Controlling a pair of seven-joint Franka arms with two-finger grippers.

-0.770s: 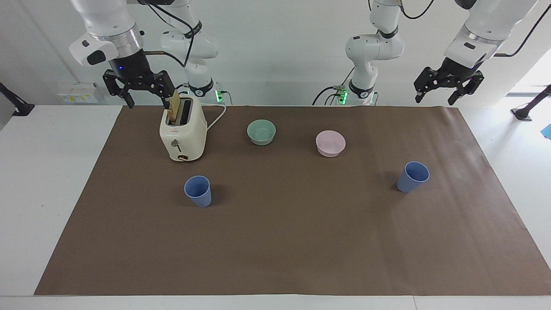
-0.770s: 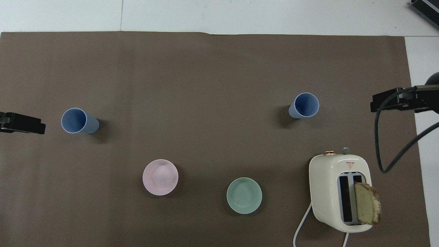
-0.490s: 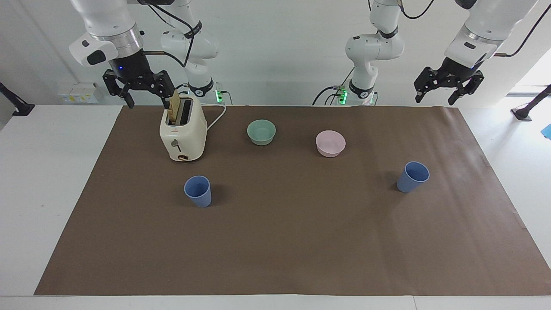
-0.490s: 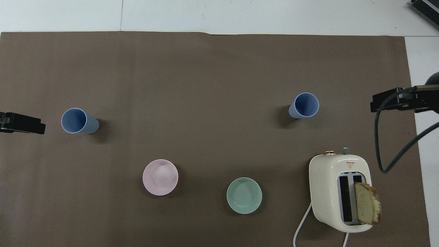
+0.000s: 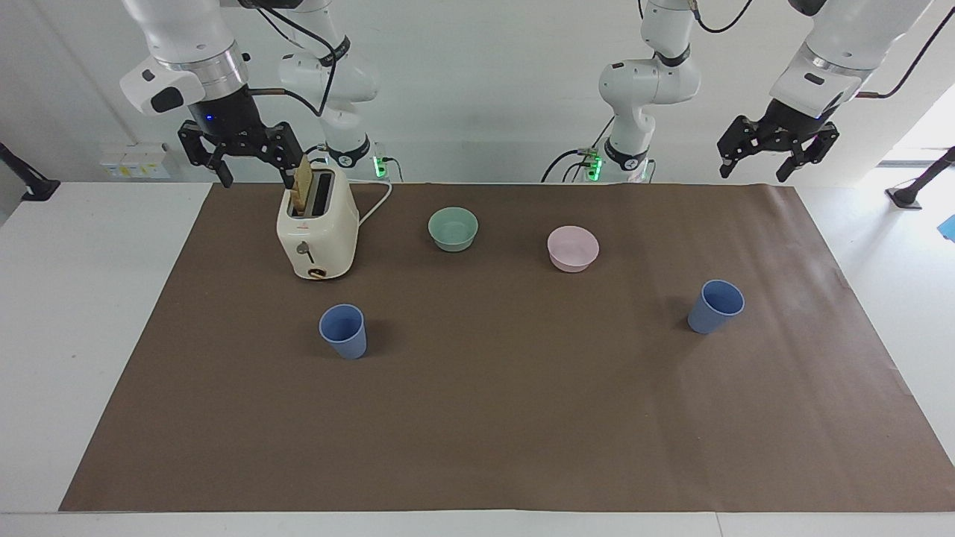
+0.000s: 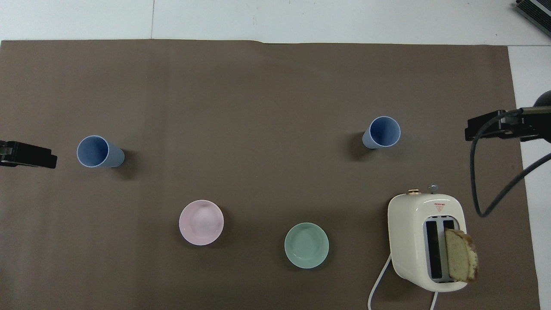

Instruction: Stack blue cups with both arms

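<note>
Well apart, both blue cups [image 5: 344, 332] [image 5: 716, 306] upright on brown mat [image 5: 492, 418]

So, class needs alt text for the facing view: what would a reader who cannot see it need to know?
Two blue cups stand upright and apart on a brown mat, unstacked. Nearer the robots sit a green bowl, a pink bowl and a toaster holding bread. The open left gripper and right gripper hang above the mat's robot-side corners.

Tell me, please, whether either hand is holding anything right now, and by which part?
Nothing is held: the left hand and right hand hang open and empty, both blue cups standing untouched.
</note>
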